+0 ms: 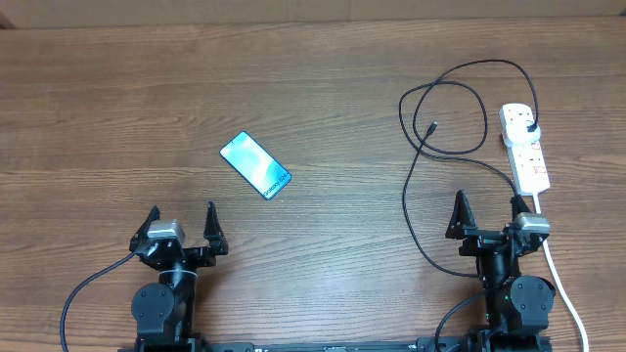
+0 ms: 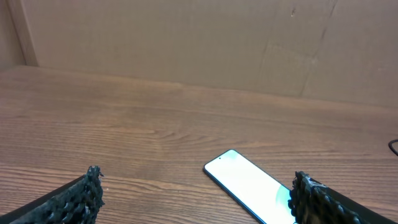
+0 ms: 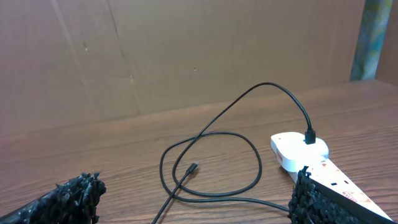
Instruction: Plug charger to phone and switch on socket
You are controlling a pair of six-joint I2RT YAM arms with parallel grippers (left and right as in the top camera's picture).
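Note:
The phone (image 1: 255, 165) lies flat on the wooden table with its blue-teal screen lit, just ahead and right of my left gripper (image 1: 183, 213), which is open and empty. In the left wrist view the phone (image 2: 249, 183) reaches toward the right finger. The black charger cable (image 1: 460, 108) loops across the right side. Its connector tip (image 1: 432, 126) lies loose on the wood, and its plug (image 1: 529, 127) sits in the white socket strip (image 1: 525, 149). My right gripper (image 1: 487, 200) is open, just short of the loops (image 3: 255, 149) and the tip (image 3: 194, 166), with the socket (image 3: 298, 149) to its right.
A thick white cord (image 1: 562, 284) runs from the socket's near end past the right arm's base. A brown cardboard wall (image 2: 186, 43) closes off the far side of the table. Part of the charger cable trails down between the two arms (image 1: 411, 225).

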